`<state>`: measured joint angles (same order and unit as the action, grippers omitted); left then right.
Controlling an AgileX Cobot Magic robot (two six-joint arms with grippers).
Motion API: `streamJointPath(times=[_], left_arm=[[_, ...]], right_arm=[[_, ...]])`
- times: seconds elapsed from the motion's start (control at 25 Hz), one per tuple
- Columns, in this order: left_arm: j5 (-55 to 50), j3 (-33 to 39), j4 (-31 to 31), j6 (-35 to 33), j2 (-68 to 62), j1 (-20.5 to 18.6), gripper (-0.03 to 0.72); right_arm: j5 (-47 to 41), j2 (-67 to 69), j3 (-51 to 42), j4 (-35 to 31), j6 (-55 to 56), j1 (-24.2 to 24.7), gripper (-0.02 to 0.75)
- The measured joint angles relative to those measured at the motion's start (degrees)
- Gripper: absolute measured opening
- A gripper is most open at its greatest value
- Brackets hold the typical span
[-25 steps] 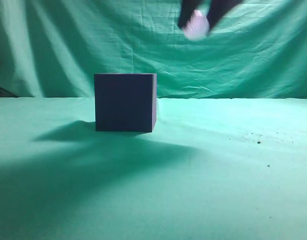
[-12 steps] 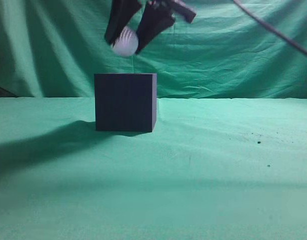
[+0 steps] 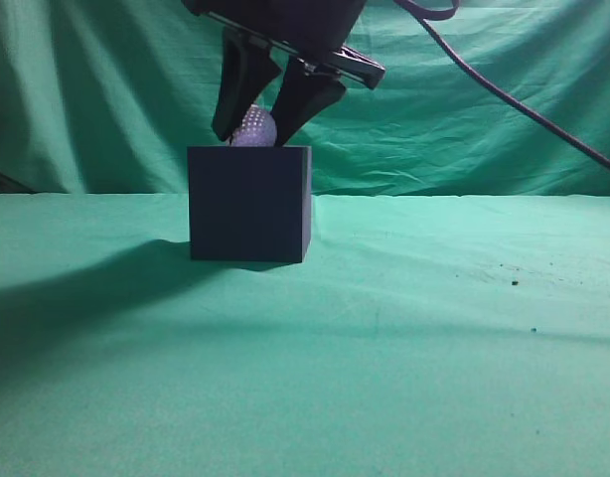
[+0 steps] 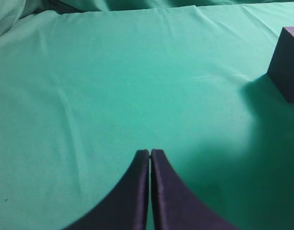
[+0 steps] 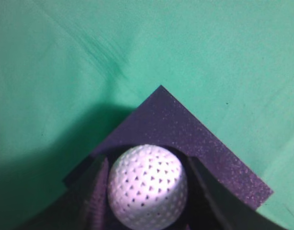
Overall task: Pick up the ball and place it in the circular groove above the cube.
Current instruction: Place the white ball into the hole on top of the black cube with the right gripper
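Note:
The dark cube (image 3: 249, 203) stands on the green cloth left of centre. My right gripper (image 3: 255, 127) reaches across from the upper right and is shut on the white dimpled ball (image 3: 253, 129), holding it right at the cube's top face. In the right wrist view the ball (image 5: 148, 190) sits between the two dark fingers over the cube's top (image 5: 185, 129); the groove is hidden under it. My left gripper (image 4: 150, 153) is shut and empty above bare cloth, with a corner of the cube (image 4: 287, 64) at that view's right edge.
Green cloth covers the table (image 3: 434, 338) and hangs as a backdrop. A black cable (image 3: 504, 94) trails from the right arm down toward the right edge. A few dark specks (image 3: 514, 282) lie on the cloth at the right.
My right gripper has carried the ball from the upper right leftward and down, from well above the cube to its top face. The cube has not moved.

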<state>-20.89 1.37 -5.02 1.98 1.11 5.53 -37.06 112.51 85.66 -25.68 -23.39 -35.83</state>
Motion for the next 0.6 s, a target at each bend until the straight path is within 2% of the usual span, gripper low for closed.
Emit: streamJointPath(times=[0.08, 0.2, 0.28, 0.4, 0.44, 0.6], left_arm=[[0.0, 0.0, 0.0, 0.0, 0.0, 0.0, 0.0], [0.0, 0.0, 0.0, 0.0, 0.0, 0.0, 0.0], [0.0, 0.0, 0.0, 0.0, 0.0, 0.0, 0.0], [0.0, 0.0, 0.0, 0.0, 0.0, 0.0, 0.0], [0.0, 0.0, 0.0, 0.0, 0.0, 0.0, 0.0], [0.0, 0.0, 0.0, 0.0, 0.0, 0.0, 0.0]], right_arm=[[0.0, 0.0, 0.0, 0.4, 0.0, 0.0, 0.316], [0.0, 0.0, 0.1, 0.4, 0.0, -0.1, 0.461], [0.1, -0.4, 0.2, 0.4, -0.1, -0.1, 0.516], [0.0, -2.5, 0.2, 1.1, -0.1, -0.1, 0.502], [0.0, -3.4, 0.2, 1.2, -0.1, -0.1, 0.544], [-1.7, -8.7, 0.2, 1.2, 0.2, -0.1, 0.528]])
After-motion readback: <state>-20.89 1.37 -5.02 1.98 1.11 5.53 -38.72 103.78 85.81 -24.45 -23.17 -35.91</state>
